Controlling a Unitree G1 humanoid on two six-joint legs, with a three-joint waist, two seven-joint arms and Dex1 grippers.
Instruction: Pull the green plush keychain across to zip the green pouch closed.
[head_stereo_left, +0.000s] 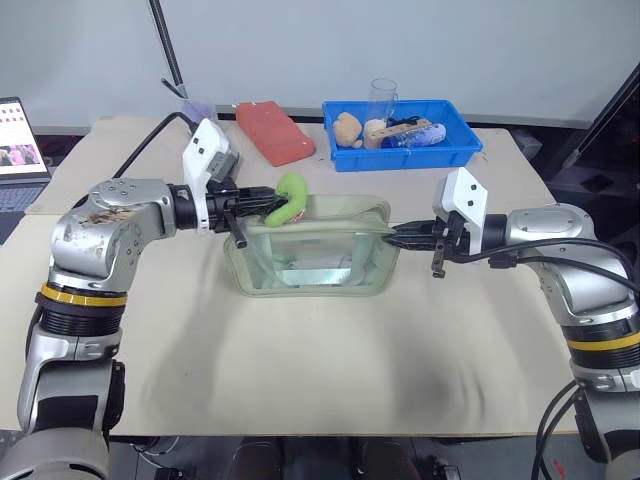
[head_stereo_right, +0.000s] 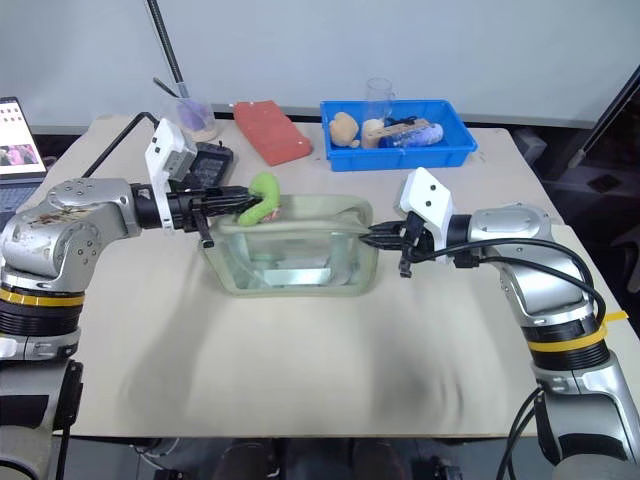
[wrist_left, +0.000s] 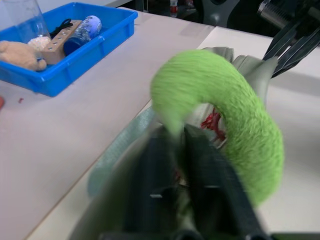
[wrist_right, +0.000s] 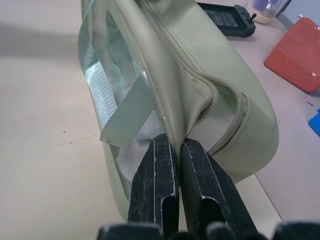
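Clamped on the end fabric of the green pouch, the right gripper pins that end steady. At the pouch's opposite end the left gripper reaches into the green plush keychain; its fingers sit close together against the fuzzy ring, though a firm grasp cannot be told (the plush hides the tips). Behind the pouch on the worktop lies a blue tray. Judging by the gaping zipper, nearly the whole pull remains.
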